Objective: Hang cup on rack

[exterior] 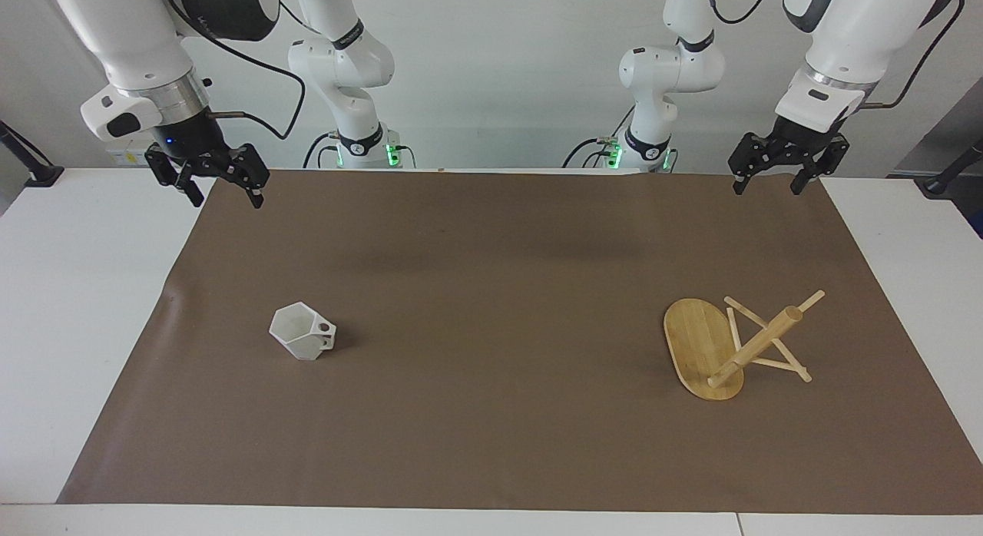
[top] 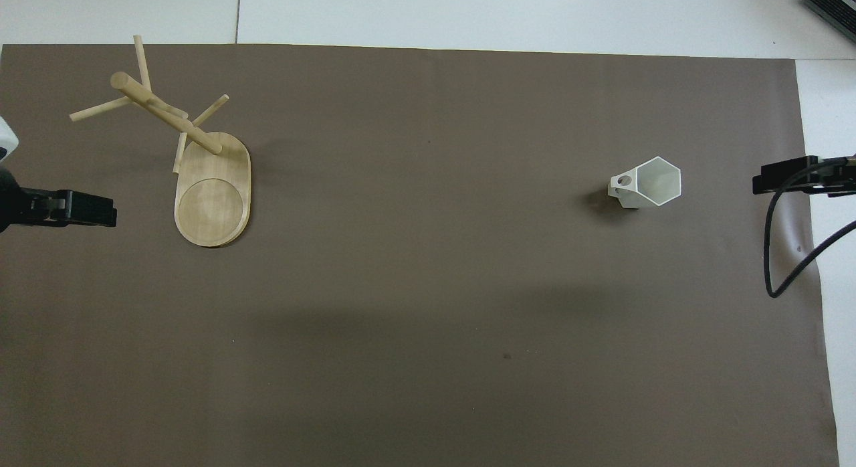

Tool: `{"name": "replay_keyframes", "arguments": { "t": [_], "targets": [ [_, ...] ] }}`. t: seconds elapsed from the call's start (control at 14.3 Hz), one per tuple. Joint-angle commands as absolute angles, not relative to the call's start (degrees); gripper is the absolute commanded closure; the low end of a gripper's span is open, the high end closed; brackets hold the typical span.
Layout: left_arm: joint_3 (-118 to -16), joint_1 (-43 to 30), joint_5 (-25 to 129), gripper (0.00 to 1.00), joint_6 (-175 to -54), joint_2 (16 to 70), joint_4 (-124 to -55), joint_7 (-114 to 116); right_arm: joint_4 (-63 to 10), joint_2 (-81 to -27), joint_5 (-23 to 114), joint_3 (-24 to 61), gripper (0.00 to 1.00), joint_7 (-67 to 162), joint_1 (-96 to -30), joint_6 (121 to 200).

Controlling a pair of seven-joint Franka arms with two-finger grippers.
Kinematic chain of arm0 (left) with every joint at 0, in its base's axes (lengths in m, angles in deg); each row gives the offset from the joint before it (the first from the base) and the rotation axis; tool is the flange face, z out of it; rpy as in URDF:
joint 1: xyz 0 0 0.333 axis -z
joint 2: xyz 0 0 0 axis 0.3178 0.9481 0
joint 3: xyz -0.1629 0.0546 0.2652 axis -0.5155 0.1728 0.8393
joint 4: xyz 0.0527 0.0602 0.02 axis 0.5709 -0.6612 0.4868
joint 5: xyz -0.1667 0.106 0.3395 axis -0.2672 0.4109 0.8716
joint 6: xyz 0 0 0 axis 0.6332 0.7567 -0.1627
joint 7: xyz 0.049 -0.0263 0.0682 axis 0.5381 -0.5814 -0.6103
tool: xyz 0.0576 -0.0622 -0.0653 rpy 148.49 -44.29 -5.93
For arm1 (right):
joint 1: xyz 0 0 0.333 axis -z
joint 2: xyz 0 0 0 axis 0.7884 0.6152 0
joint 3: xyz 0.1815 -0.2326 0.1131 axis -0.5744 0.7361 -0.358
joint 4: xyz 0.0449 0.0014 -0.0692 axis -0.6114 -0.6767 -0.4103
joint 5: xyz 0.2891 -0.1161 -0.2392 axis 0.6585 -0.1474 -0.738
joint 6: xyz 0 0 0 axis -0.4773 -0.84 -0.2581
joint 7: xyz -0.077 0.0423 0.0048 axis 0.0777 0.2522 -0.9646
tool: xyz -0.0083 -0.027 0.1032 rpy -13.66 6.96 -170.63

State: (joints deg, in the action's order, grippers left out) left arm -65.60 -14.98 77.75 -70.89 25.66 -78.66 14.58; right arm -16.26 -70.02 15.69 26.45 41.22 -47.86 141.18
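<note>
Cup (exterior: 302,331): one, on mat | rack (exterior: 737,345): one, seemingly upright | left claw (exterior: 769,184), right claw (exterior: 223,196): both wide, empty

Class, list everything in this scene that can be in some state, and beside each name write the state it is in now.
cup: upright on the mat, mouth up, empty, nothing touching it.
rack: standing on its base, post up, pegs bare.
left gripper: open, empty, raised over the mat's left side.
right gripper: open, empty, raised over the mat's right side.
mat: spread flat on the table.
</note>
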Motion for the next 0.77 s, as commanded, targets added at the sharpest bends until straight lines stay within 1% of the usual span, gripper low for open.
{"name": "replay_keyframes", "arguments": {
  "t": [0.0, 0.28, 0.7],
  "targets": [
    [-65.7, -15.4, 77.1, 0.0, -70.4, 24.8, -79.4, 14.4, -19.0, -71.8, 15.2, 26.9, 0.0, 40.3, -48.3, 143.3],
    [-65.7, -15.4, 77.1, 0.0, -70.4, 24.8, -79.4, 14.4, -22.6, -73.0, 15.1, 26.9, 0.0, 40.6, -48.3, 147.2],
    [-65.7, -15.4, 77.1, 0.0, -70.4, 24.8, -79.4, 14.4, -29.0, -72.2, 14.8, 27.7, 0.0, 40.4, -48.2, 154.1]
  ]
}}
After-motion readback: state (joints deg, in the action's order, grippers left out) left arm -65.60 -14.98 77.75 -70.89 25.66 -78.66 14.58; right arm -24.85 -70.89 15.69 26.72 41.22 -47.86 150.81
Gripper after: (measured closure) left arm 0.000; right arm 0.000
